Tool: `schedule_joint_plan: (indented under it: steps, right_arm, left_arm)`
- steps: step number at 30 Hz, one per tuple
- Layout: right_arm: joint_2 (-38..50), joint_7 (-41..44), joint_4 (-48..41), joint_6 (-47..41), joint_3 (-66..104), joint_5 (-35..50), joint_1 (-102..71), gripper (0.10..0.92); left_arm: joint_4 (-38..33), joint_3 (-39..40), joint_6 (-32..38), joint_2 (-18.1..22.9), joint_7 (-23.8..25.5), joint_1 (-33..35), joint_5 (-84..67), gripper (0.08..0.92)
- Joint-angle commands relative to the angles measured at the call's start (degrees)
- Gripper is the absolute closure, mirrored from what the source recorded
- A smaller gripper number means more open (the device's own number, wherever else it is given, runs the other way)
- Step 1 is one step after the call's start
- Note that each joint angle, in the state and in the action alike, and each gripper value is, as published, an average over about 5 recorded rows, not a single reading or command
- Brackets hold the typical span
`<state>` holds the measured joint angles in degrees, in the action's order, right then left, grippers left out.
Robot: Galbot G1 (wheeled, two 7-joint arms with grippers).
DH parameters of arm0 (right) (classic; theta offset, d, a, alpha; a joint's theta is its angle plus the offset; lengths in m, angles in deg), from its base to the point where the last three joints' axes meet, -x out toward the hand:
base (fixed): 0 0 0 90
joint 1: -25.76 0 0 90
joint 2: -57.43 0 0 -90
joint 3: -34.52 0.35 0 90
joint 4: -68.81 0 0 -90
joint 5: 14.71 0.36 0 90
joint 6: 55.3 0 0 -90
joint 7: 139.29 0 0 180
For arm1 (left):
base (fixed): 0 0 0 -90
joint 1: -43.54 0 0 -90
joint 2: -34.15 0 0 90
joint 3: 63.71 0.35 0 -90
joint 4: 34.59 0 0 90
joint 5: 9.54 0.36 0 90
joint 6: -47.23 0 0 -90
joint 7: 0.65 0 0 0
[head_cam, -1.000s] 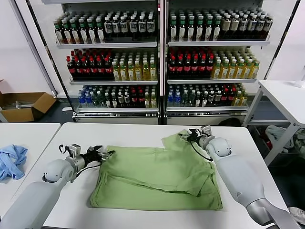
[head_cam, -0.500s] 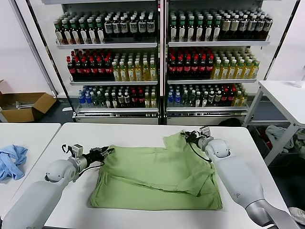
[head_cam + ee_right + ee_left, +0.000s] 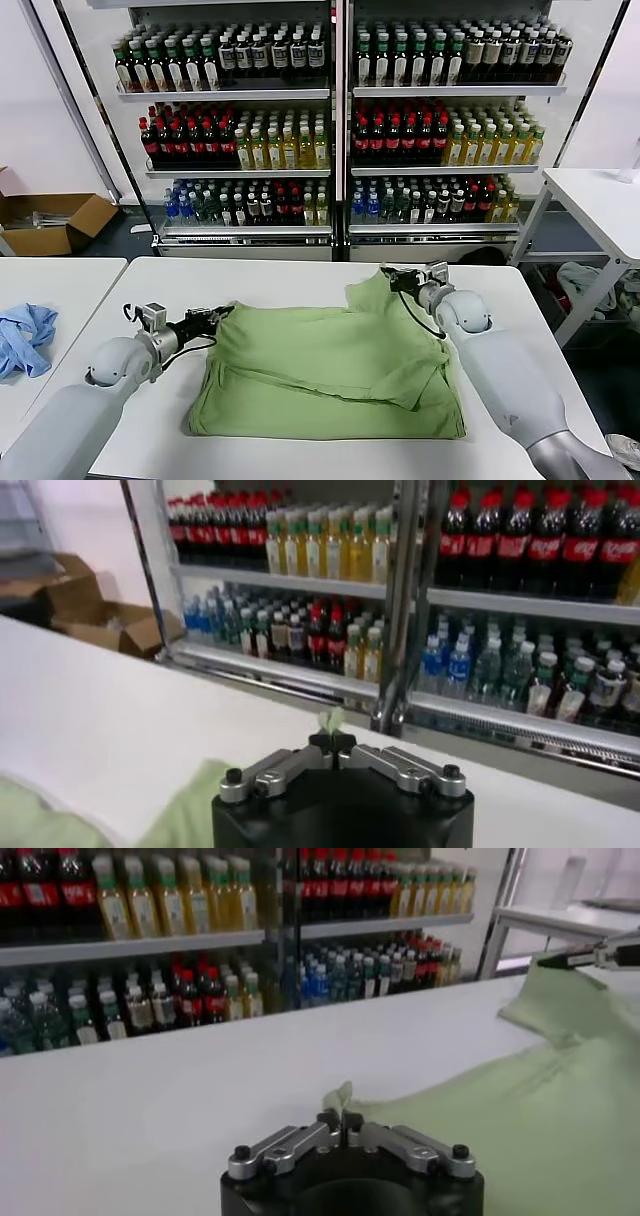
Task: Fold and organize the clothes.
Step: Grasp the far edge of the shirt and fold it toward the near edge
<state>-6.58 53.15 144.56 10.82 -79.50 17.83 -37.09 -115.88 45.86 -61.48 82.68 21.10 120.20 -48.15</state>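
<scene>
A light green shirt lies flat and partly folded on the white table; no collar, buttons or print show. My left gripper is shut on the shirt's far left corner, low over the table. In the left wrist view a tuft of green cloth sticks up between the closed fingertips of that gripper. My right gripper is shut on the far right corner, which is raised a little off the table. The right wrist view shows a small pinch of green cloth held in that gripper.
A blue cloth lies on the neighbouring table to the left. Drink coolers full of bottles stand behind the table. A cardboard box sits on the floor at the left, and another white table stands at the right.
Both grippers have closed onto the shirt's far corners. The right corner now stands pulled up and slightly back; the left gripper has barely shifted.
</scene>
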Motion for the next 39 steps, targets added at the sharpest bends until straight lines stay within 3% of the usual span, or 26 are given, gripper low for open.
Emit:
schedule_joint_plan:
  steps: [1,9,21,29,39]
  right_arm:
    - [3.3,-2.4,17.9,-1.3,7.9,6.7,-10.7,0.919]
    - [7.3,-2.7,29.3,-1.5,17.3,9.7,-23.9,0.919]
    - [7.1,-2.0,44.8,-1.2,29.4,10.3,-45.8,0.919]
    - [5.3,-1.5,48.1,-0.2,31.1,8.5,-54.7,0.919]
    - [4.2,0.0,46.7,1.8,32.0,4.8,-61.6,0.919]
  left_arm:
    - [-10.6,-7.4,1.7,-1.7,-0.3,8.6,-1.9,0.912]
    - [-19.7,-14.0,1.6,-3.8,-1.1,18.6,-1.9,0.912]
    - [-27.3,-19.9,-3.1,-4.9,-3.4,26.9,0.4,0.912]
    - [-31.2,-23.4,-4.5,-4.2,-3.4,36.9,4.1,0.912]
    - [-32.4,-24.5,-4.1,-2.2,-3.1,43.8,11.6,0.912]
